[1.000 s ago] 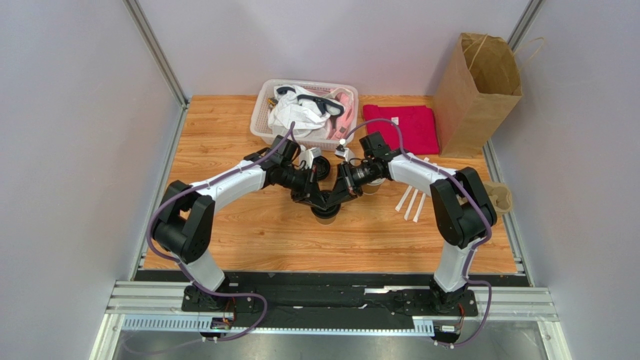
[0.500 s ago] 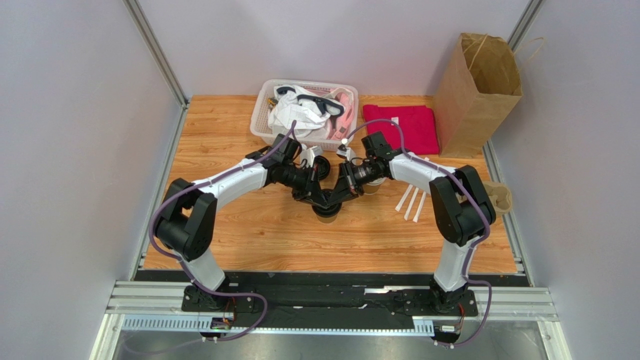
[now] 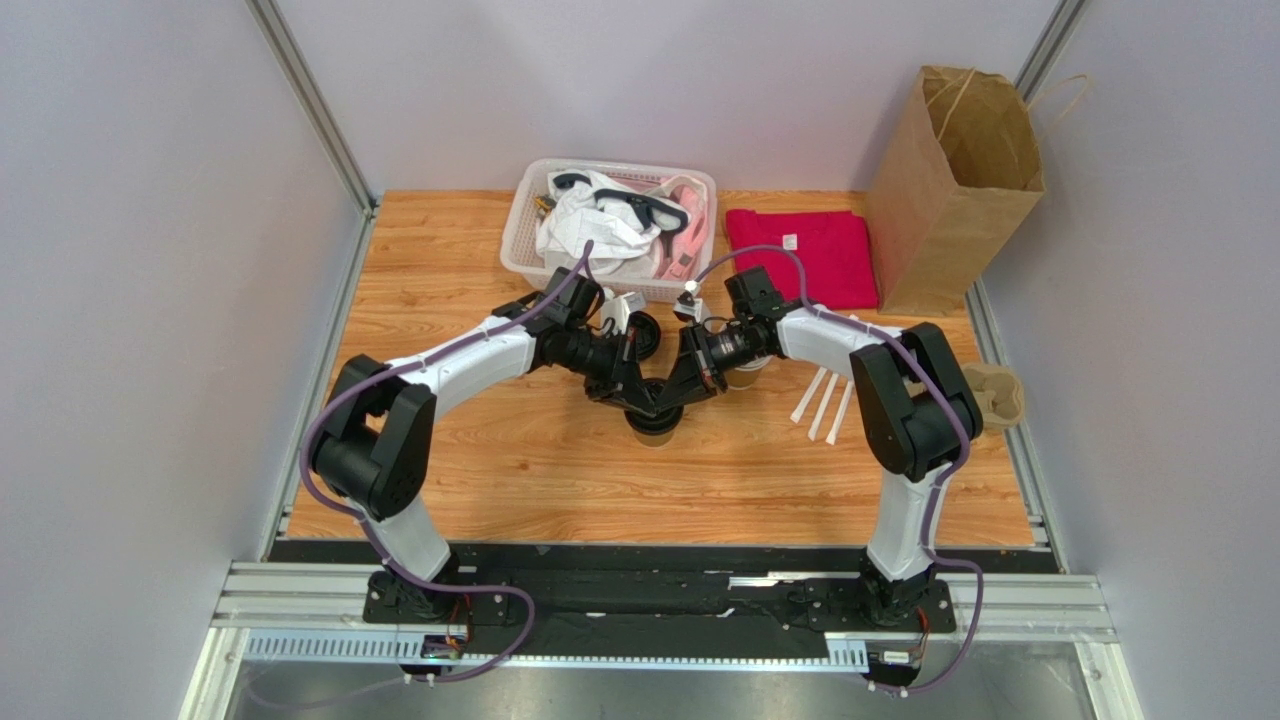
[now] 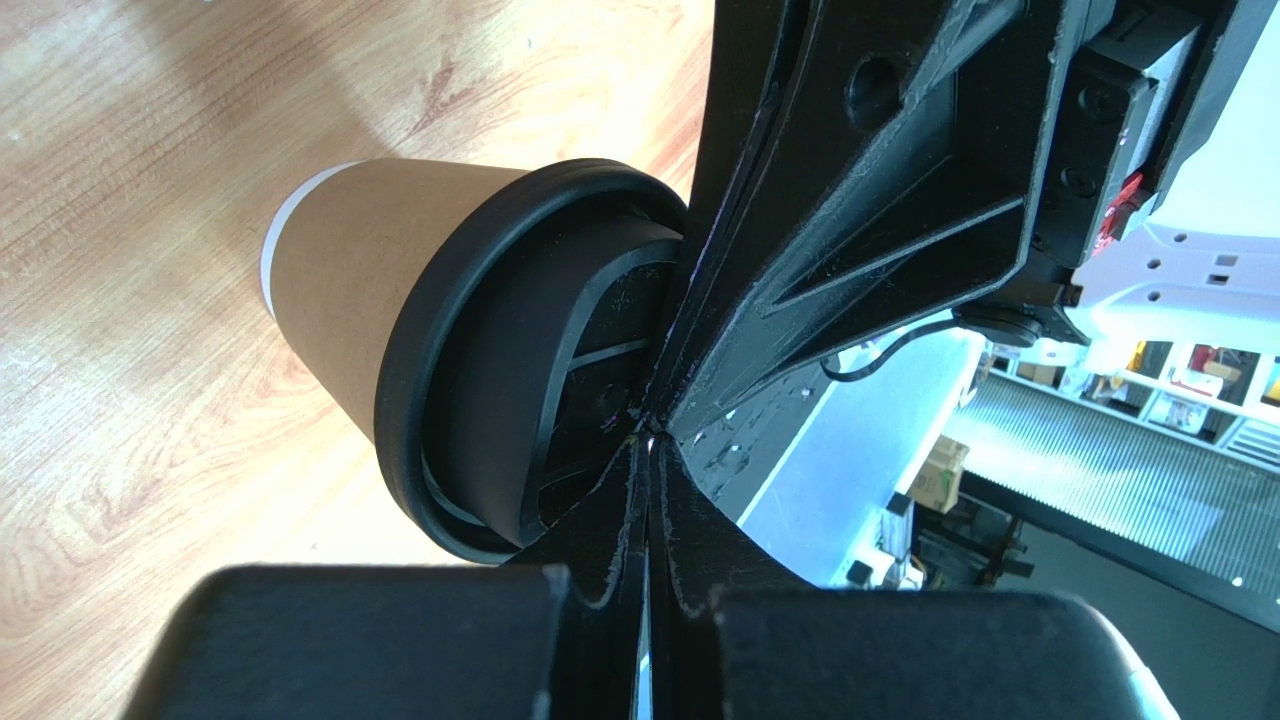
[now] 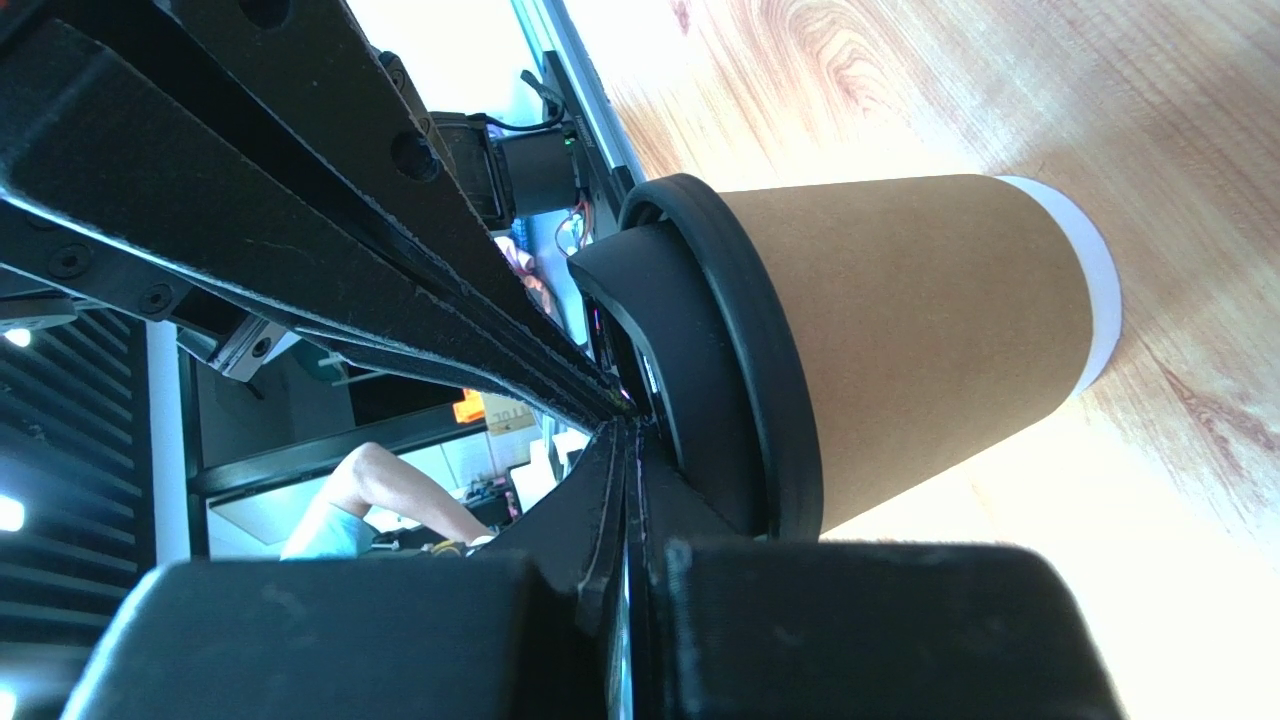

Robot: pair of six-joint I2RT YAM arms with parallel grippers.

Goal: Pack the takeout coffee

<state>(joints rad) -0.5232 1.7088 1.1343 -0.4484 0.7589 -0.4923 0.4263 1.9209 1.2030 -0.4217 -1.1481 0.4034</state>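
at the middle of the wooden table (image 3: 451, 465) the small brown kraft paper cup (image 5: 917, 330) with round black plastic lid (image 4: 451, 360) stands unmoved; left jaws and right jaws stay clenched, tips meeting on the lid; right elbow (image 3: 909, 398) has edged inward.

A wooden table (image 3: 496, 450) holds a white basket (image 3: 519, 240), red cloth (image 3: 812, 248) and paper bag (image 3: 947, 195). The takeout coffee (image 3: 652, 435) stands mid-table, near white sticks (image 3: 824, 405).

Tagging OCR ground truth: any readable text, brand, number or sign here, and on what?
None readable.
The takeout coffee is plain kraft; its black lid shows raised ridges, no legible letters.
The paper bag shows no print.
The shelves behind, in the wrist views, are too blurred to read.
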